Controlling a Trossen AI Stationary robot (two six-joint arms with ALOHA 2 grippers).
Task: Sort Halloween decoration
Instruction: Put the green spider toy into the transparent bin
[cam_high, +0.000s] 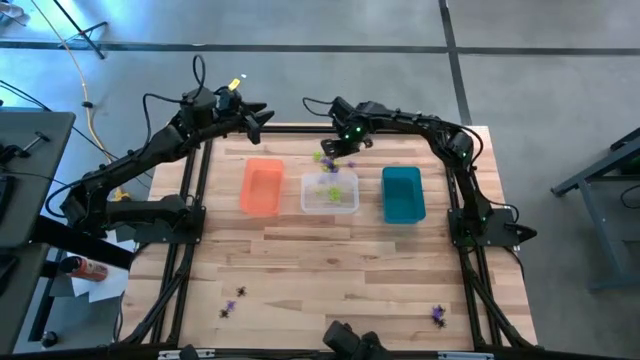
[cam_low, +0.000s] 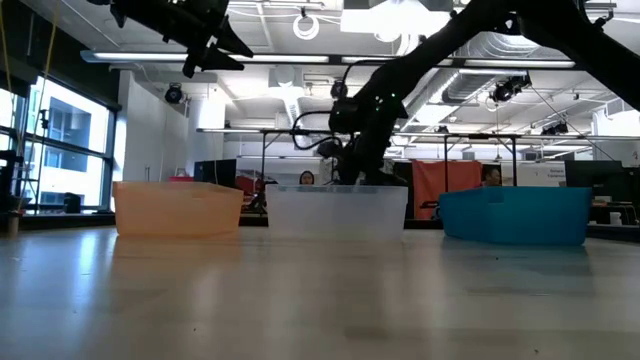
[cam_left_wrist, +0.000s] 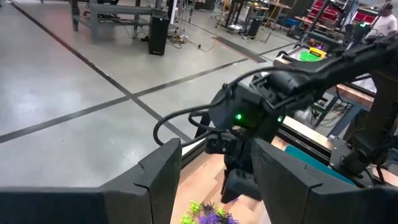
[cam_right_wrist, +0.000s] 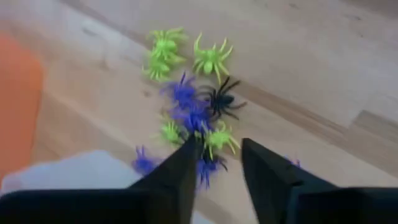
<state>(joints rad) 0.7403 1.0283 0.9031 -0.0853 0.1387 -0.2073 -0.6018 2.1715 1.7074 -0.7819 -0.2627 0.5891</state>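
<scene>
Near table edge in the high view: a few stray spider trinkets, two at lower left (cam_high: 232, 303) and one purple at lower right (cam_high: 438, 316), well apart from the bins. Mid table, three bins in a row: orange bin (cam_high: 262, 187) on the left, clear bin (cam_high: 330, 193) in the middle with some green spiders inside, teal bin (cam_high: 403, 194) on the right. Just behind the clear bin, the main spider pile (cam_right_wrist: 193, 106) lies on the bare wood: lime green ones, purple ones, one black, bunched and partly overlapping. Right gripper (cam_right_wrist: 217, 163) hangs low right over the near side of that pile, above the clear bin's far rim; fingers parted with a visible gap, a green and a purple spider showing in and below the gap, cannot tell if either is pinched or just lying under. Orange bin edge shows at the side of the right wrist view. Left gripper (cam_left_wrist: 214, 174) is held up off the table behind the orange bin's far corner, aimed at the right arm, fingers spread, nothing between them. Far back in the low view, a person sits in the room behind the bins
</scene>
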